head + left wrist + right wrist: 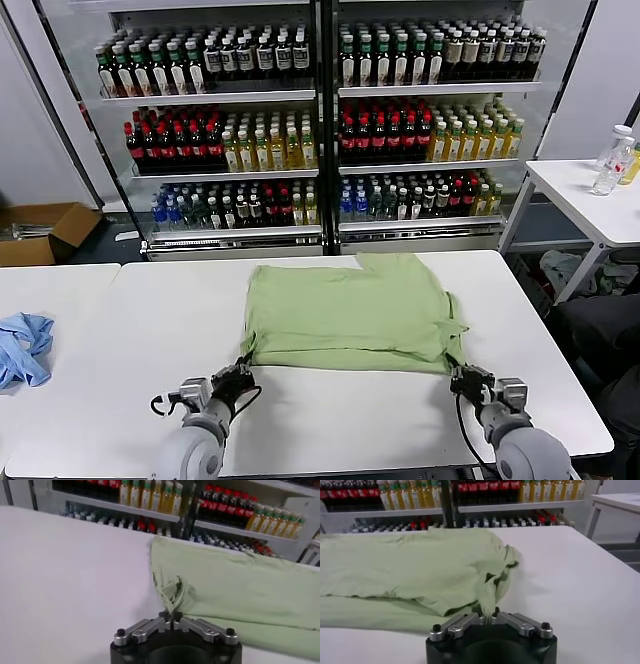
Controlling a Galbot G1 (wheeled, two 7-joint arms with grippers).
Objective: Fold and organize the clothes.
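Observation:
The light green polo shirt (350,310) lies folded over on the white table (150,330), its near edge toward me. My left gripper (238,374) is shut on the shirt's near left corner, seen pinched between the jaws in the left wrist view (171,614). My right gripper (462,377) is shut on the near right corner, with the cloth bunched into the jaws in the right wrist view (487,614). The shirt (240,585) spreads away from the left gripper, and in the right wrist view the shirt (410,565) shows a folded upper layer over a lower one. Collar, buttons and graphic are hidden.
A light blue cloth (22,348) lies at the left edge of the adjoining table. A glass-fronted drinks fridge (320,120) stands behind the table. A cardboard box (45,232) sits on the floor at left. A second white table (590,195) with bottles stands at right.

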